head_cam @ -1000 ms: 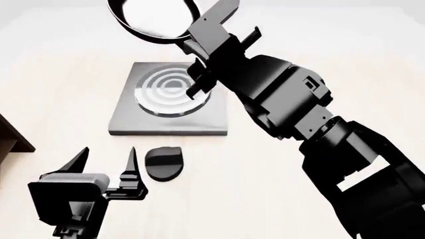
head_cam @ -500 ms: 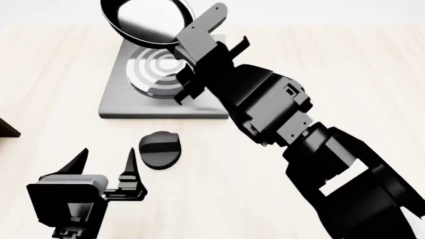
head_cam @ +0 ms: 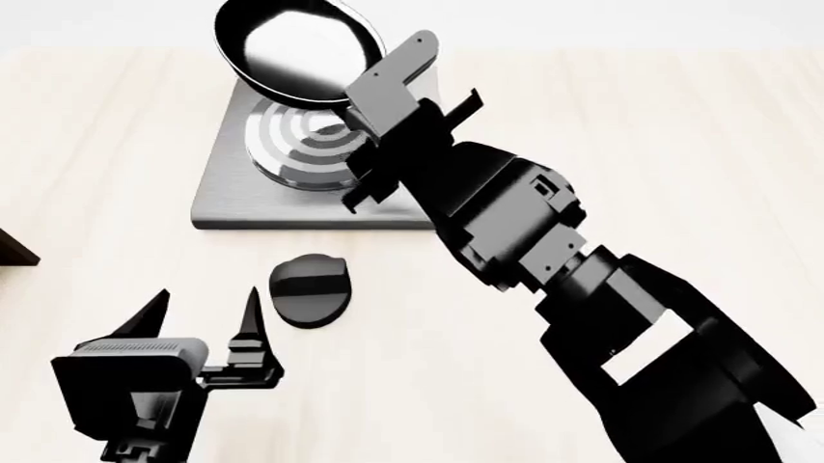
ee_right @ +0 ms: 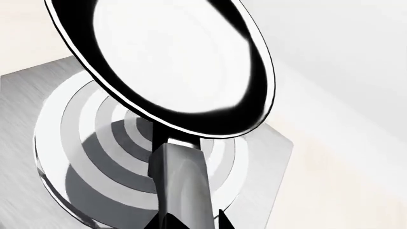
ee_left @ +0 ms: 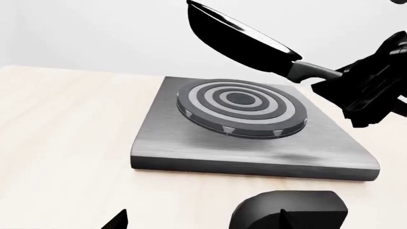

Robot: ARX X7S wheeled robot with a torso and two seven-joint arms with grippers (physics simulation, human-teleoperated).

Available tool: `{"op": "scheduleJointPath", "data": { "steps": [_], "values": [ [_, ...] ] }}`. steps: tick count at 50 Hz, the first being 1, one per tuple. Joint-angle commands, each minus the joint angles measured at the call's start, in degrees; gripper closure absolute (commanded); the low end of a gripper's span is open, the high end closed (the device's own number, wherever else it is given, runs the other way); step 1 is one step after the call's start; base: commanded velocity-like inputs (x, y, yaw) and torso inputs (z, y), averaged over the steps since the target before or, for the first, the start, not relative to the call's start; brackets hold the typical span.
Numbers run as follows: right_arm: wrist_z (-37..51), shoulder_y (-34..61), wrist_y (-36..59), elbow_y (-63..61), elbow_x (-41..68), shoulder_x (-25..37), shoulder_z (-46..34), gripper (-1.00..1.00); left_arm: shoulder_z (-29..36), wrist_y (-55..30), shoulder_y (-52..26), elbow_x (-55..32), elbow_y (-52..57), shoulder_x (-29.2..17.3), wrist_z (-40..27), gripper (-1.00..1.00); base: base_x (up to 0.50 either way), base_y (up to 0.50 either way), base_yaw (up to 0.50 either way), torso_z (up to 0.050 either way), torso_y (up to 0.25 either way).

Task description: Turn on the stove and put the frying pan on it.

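— Pan [head_cam: 299, 50] hangs tilted in the air over the stove's [head_cam: 232, 207] far side, handle clamped in the right fingers [head_cam: 386, 145].

— And the left fingers [head_cam: 206, 323]?

— Apart, idle beside the knob [head_cam: 311, 288] on the bench [head_cam: 670, 145].

— Then level the pan first, centre it on the burner [ee_left: 240, 107], and lower it gently before letting go.

Glossy black frying pan [head_cam: 299, 50], brushed grey metal stove [head_cam: 232, 198], pale wood-grain table [head_cam: 696, 145].

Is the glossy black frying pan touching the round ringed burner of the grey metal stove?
Apart. The left wrist view shows the frying pan tilted in the air, with bare background between it and the burner.
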Motion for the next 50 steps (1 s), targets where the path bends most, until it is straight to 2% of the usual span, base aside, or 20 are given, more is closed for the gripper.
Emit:
{"op": "scheduleJointPath", "data": {
  "steps": [1,10,18,34,50],
  "values": [
    [0.89,0.35,-3.08,2.91,-3.99,-0.75,-0.52,1.00,-0.01,-0.09,-0.15,-0.20,-0.07,-0.12,-0.28,-1.00,0.00,0.00,0.00,0.000,0.000],
    [1.11,-0.64,-1.83,0.17,-3.45,1.17,-2.24,1.00,0.09,-0.35,-0.33,-0.30,0.09,-0.25,-0.60,-1.00,0.00,0.00,0.00,0.000,0.002],
    [0.88,-0.63,-3.37,3.22,-3.90,0.49,-2.91,1.00,0.41,-0.26,-0.33,-0.11,0.16,-0.29,-0.70,-1.00,0.00,0.00,0.00,0.000,0.001],
    [1.40,-2.91,-3.03,0.91,-3.52,1.55,-4.80,1.00,0.71,0.00,-0.17,-0.05,-0.12,-0.31,-0.85,-1.00,0.00,0.00,0.00,0.001,0.002],
    [0.31,-3.46,-5.53,6.14,-4.01,0.20,-6.43,1.00,0.87,0.14,-0.28,-0.02,-0.50,-0.38,-1.14,-1.00,0.00,0.00,0.00,0.000,0.000]
  ]
}}
